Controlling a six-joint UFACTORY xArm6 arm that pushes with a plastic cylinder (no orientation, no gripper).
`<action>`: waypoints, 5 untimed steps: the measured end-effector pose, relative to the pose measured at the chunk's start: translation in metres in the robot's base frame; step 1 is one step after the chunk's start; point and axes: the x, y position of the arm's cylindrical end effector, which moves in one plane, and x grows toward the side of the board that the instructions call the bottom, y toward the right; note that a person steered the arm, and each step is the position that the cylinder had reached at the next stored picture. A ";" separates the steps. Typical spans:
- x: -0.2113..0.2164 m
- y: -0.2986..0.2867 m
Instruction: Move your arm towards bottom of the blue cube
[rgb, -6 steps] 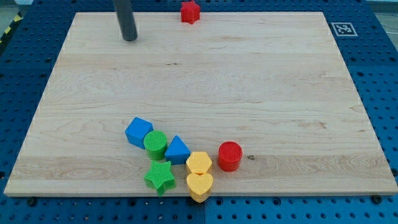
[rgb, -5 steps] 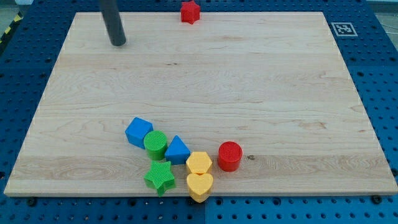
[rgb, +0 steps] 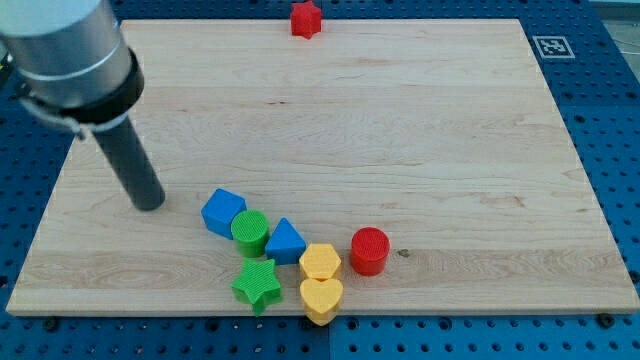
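Observation:
The blue cube (rgb: 222, 212) sits on the wooden board (rgb: 400, 130) at the upper left of the block cluster. My tip (rgb: 149, 203) rests on the board to the left of the blue cube, a short gap away, at about the same height in the view. A green cylinder (rgb: 250, 232) touches the cube's lower right side.
A blue triangle (rgb: 285, 242), a green star (rgb: 257, 285), a yellow hexagon (rgb: 320, 262), a yellow heart (rgb: 321, 298) and a red cylinder (rgb: 369, 250) cluster near the bottom edge. A red star (rgb: 305, 19) sits at the top edge.
My tip has moved from the board's top left down and slightly left, to a spot just left of the blue cube. More of the arm shows. No block has moved.

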 end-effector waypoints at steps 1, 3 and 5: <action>0.037 0.000; 0.095 0.014; 0.094 0.067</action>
